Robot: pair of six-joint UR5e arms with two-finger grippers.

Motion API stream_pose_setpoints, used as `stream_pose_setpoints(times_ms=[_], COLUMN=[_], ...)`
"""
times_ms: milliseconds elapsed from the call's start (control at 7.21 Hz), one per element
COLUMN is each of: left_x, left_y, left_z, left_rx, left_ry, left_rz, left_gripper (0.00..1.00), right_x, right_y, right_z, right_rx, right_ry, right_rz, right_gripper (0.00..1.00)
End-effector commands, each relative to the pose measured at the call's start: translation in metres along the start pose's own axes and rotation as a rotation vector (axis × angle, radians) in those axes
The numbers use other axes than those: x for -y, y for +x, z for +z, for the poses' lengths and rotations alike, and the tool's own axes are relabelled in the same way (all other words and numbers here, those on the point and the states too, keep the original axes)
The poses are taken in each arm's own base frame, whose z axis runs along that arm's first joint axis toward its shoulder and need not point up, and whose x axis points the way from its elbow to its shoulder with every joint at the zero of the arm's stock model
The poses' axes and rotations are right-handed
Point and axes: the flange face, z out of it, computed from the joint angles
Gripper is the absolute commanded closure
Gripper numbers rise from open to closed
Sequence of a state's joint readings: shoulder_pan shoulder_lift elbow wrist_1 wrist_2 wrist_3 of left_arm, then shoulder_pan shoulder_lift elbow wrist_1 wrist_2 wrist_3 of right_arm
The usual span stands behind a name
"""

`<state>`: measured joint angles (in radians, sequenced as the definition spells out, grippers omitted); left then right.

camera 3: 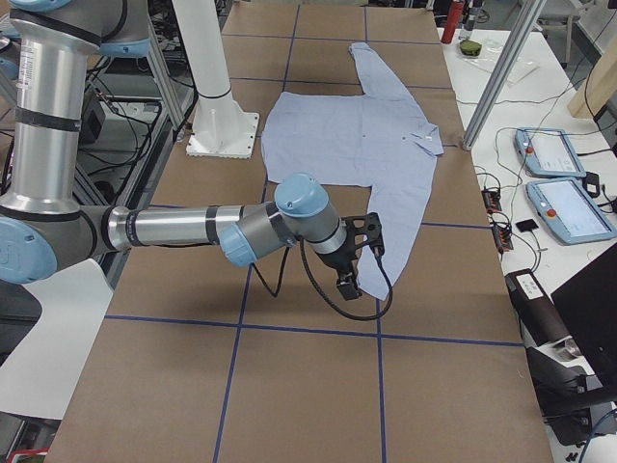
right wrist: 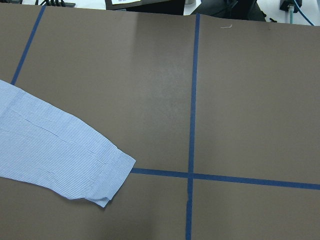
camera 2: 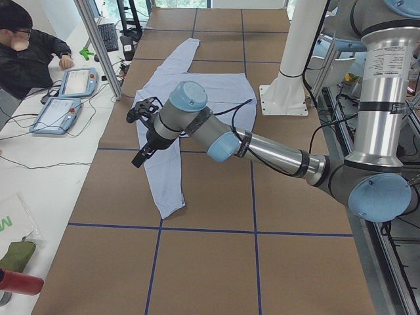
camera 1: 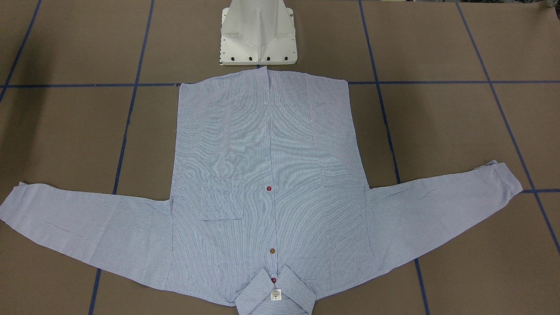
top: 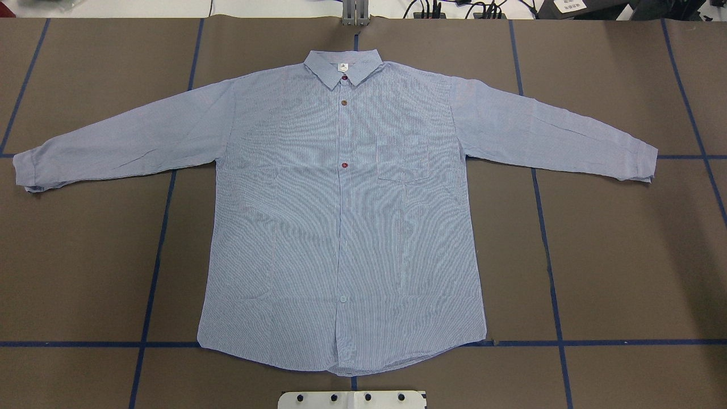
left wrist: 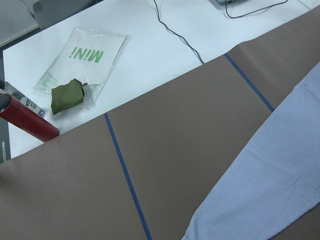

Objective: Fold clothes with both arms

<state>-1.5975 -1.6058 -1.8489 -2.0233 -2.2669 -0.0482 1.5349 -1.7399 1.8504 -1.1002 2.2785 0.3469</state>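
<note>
The clothes are one light blue striped shirt [top: 341,216], lying flat and front up on the brown table with both sleeves spread wide. Its collar [camera 1: 275,295] points away from the robot base. My left gripper [camera 2: 140,157] hovers above the sleeve [camera 2: 167,177] on its side, shown only in the exterior left view, so I cannot tell its state. My right gripper [camera 3: 349,287] hangs above the other sleeve's cuff [camera 3: 371,275], shown only in the exterior right view, state also unclear. The wrist views look down on a sleeve [left wrist: 270,190] and a cuff [right wrist: 107,177].
The white pedestal base [camera 1: 258,35] stands just behind the shirt's hem. Blue tape lines [top: 153,267] grid the table. A person [camera 2: 26,52] sits by two teach pendants [camera 2: 72,82] at a side bench. A red bottle [left wrist: 25,120] and green pouch [left wrist: 67,95] lie there too.
</note>
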Motion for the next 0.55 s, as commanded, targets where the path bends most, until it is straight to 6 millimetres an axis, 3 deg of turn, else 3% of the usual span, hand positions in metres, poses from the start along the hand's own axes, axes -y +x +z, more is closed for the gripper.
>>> stream_pose_setpoints(times_ms=[0,139,277,416], left_x=[-0.001,-0.002,-0.002,-0.002], left_y=[-0.001,-0.001,0.0,0.0], left_z=[0.001,0.002,0.002,0.002], left_rx=[0.0,0.0,-0.002,-0.002], left_ry=[0.007,0.005,0.006,0.005], left_rz=[0.007,0.01,0.011,0.011], left_gripper=[0.0,0.0,0.0,0.0], right_x=[0.035,0.027,0.015,-0.002], right_y=[-0.106,-0.127,-0.124,-0.108], right_z=[0.078,0.106,0.144,0.175], right_rx=[0.05,0.04,0.037,0.098], right_ry=[-0.043,-0.03,0.022,0.073], right_rz=[-0.024,0.039,0.048,0.058], right_gripper=[0.0,0.0,0.0,0.0])
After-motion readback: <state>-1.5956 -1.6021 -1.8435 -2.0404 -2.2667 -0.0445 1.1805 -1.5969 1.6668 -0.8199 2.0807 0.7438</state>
